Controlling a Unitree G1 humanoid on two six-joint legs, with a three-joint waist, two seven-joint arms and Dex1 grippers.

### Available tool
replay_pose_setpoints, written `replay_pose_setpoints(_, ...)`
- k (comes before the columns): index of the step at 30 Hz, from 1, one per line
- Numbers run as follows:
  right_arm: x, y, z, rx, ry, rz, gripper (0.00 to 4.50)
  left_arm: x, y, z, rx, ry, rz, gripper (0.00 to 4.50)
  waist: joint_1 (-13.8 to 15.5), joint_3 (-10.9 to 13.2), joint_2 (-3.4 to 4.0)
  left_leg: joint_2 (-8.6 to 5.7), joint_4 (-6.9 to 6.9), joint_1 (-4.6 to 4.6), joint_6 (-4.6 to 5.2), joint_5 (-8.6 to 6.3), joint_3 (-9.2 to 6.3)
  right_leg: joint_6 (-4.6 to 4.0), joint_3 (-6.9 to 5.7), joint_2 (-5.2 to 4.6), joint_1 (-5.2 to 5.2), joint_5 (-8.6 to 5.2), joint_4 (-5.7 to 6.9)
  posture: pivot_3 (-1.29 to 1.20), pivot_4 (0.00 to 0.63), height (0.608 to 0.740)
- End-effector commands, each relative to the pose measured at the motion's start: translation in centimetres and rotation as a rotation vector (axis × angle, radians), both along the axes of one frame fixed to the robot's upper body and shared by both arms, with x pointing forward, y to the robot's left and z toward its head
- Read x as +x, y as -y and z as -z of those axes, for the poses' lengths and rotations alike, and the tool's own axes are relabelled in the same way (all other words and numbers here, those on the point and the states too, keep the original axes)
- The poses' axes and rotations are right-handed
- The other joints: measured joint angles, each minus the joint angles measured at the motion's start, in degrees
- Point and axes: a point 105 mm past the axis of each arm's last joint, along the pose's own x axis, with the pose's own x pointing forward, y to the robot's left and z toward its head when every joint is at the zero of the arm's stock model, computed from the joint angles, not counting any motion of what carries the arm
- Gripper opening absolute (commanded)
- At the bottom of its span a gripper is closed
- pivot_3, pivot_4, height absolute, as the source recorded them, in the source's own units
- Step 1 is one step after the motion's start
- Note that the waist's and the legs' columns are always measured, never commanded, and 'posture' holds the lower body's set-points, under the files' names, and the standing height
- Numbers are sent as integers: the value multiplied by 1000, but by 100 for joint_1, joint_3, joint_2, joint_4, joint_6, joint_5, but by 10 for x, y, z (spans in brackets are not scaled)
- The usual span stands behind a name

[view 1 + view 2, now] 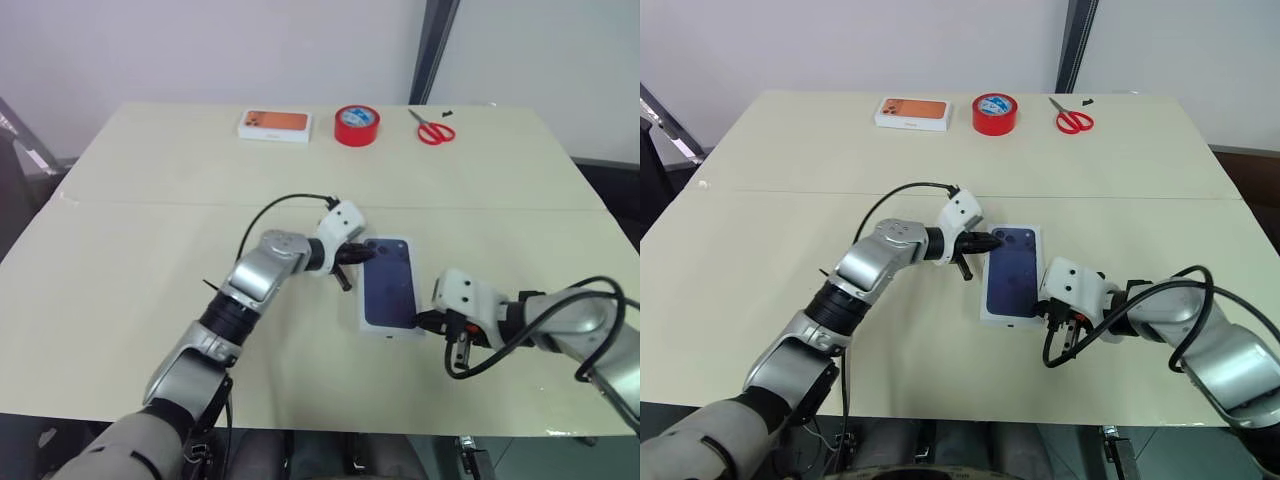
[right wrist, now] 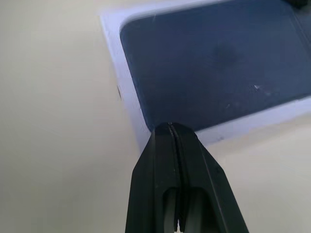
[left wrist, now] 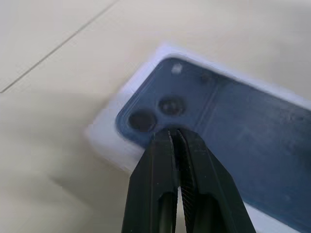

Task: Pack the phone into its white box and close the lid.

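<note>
A dark navy phone [image 1: 390, 283] is pictured on the lid of the white box [image 1: 392, 333] at the middle of the table, back side up with its camera bump at the far left corner. My left gripper [image 1: 365, 255] is shut, and its tips rest at that camera corner [image 3: 170, 133]. From the right, my right gripper [image 1: 425, 320] is also shut, its tips at the box's near right corner, on the lid, at the edge of the pictured phone [image 2: 214, 63]. Neither gripper holds anything. The lid is on the box.
Along the far edge of the table stand a white box with an orange picture [image 1: 275, 124], a red tape roll [image 1: 357, 125] and red-handled scissors [image 1: 432, 130]. A seam crosses the tabletop behind the closed box.
</note>
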Motion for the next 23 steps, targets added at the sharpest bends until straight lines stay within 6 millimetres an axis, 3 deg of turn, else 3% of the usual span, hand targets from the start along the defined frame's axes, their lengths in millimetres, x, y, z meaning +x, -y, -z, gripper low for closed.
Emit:
replay_pose_setpoints(1, 3, 6, 0, -33, 26, 24, 43, -2, 1, 17, 39, -45, -1, 247, -10, 0, -1, 0, -6, 19, 1, 0, 0, 1, 1, 0, 19, -1, -7, 0, 150, 740)
replay_pose_setpoints(6, 24, 10, -31, 63, 178, 70, 43, 11, -11, -22, -142, 51, -85, 247, -30, 1, -2, 2, -15, 61, 11, -7, -3, 3, -1, 2, 68, -3, -31, 0, 150, 740)
replay_pose_setpoints(9, 46, 20, -62, 168, 315, 154, 43, 13, -48, -56, -260, 158, -177, 247, -71, 5, -4, 6, -16, 56, 9, -6, -1, 3, 6, 4, 53, -2, -22, 0, 150, 740)
replay_pose_setpoints(11, 56, 30, -74, 242, 340, 203, 43, 6, -75, -66, -279, 205, -221, 247, -56, 4, -3, 8, -18, 55, 7, -5, 0, 2, 7, 4, 47, -2, -14, 0, 150, 740)
replay_pose_setpoints(15, 69, 45, -82, 333, 349, 257, 43, -7, -120, -64, -243, 233, -313, 247, -6, 2, 1, 8, -22, 56, 5, -5, 1, 2, 5, 0, 53, -2, -23, 0, 150, 740)
replay_pose_setpoints(19, 73, 58, -77, 376, 318, 285, 43, -24, -163, -55, -224, 215, -421, 247, -2, 3, -1, 5, -22, 49, 7, -7, 1, 3, 3, -9, 55, -2, -38, 0, 150, 740)
replay_pose_setpoints(21, 69, 56, -69, 407, 264, 253, 43, -33, -189, -46, -182, 220, -505, 247, -14, 3, 0, 5, -23, 48, 9, -8, 1, 3, 2, -11, 56, -2, -42, 0, 150, 740)
replay_pose_setpoints(23, 67, 52, -66, 428, 235, 214, 43, -38, -202, -42, -171, 223, -554, 247, -16, 3, 0, 6, -25, 50, 9, -8, 0, 2, 2, -10, 56, -2, -41, 0, 150, 740)
